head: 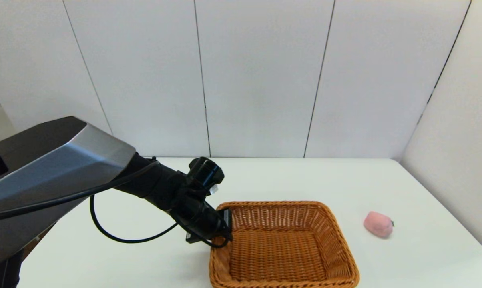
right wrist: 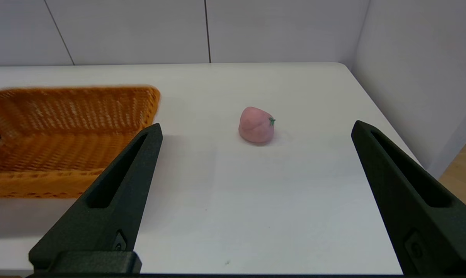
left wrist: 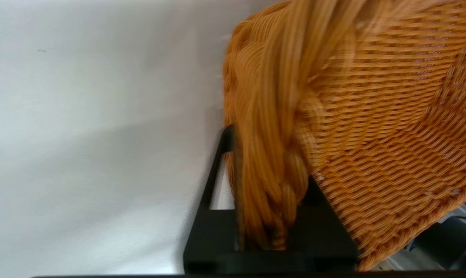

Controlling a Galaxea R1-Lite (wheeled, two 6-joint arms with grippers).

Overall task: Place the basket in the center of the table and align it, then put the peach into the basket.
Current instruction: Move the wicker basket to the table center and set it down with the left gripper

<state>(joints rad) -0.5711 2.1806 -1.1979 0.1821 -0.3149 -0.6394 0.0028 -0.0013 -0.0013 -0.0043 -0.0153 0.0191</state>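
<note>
Orange-brown wicker: the basket (head: pixel 283 244) is held at its left braided rim by the left gripper (head: pixel 225 226), jaws pinched on the braid, one finger (left wrist: pixel 217 181) outside the wall. The basket is toward the near edge of the white bench (head: pixel 305 176); its near rim is cut off in the head view. The peach (head: pixel 379 224) lies on the bench well to the basket's right, untouched. The right gripper (right wrist: pixel 256 131) is held well above the bench, facing the peach, jaws spread wide. For the positioning step, the basket would best be slid flat and squared to the bench edges before release. Whether the basket is lifted or dragged cannot be told.
</note>
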